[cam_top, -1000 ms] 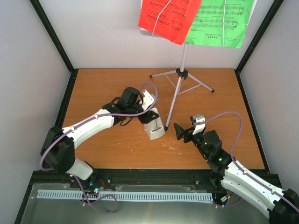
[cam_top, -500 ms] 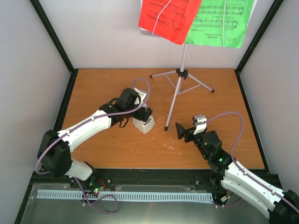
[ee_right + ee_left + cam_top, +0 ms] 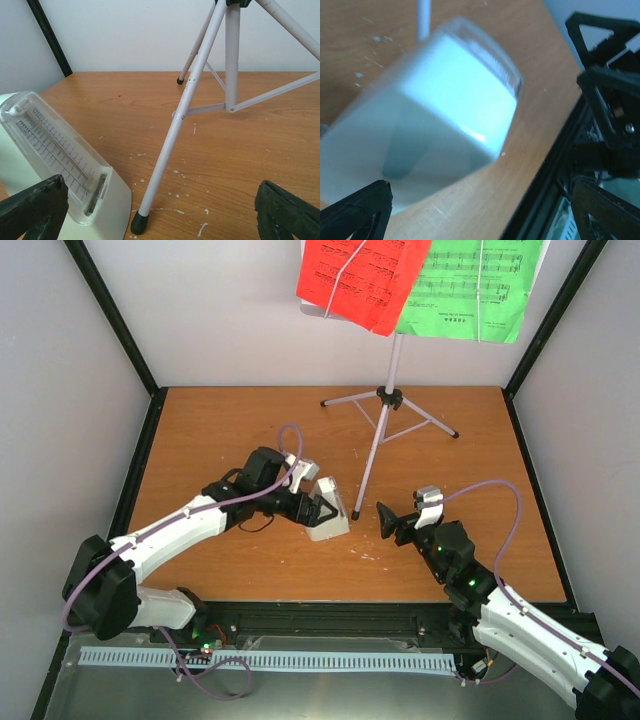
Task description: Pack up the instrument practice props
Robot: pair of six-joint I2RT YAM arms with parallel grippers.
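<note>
Right wrist view: the small white pyramid-shaped metronome [image 3: 60, 165] stands on the brown wooden table [image 3: 250, 150] beside a thin silver tripod leg [image 3: 170, 145], its clear front showing a ruled scale. My left gripper [image 3: 480, 200] is spread wide, close against the metronome and clamping nothing. My right gripper [image 3: 161, 200] is wide apart and empty.

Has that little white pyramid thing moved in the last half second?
Yes. The metronome has shifted right, closer to the music stand's near foot, which has stayed put on the table.
</note>
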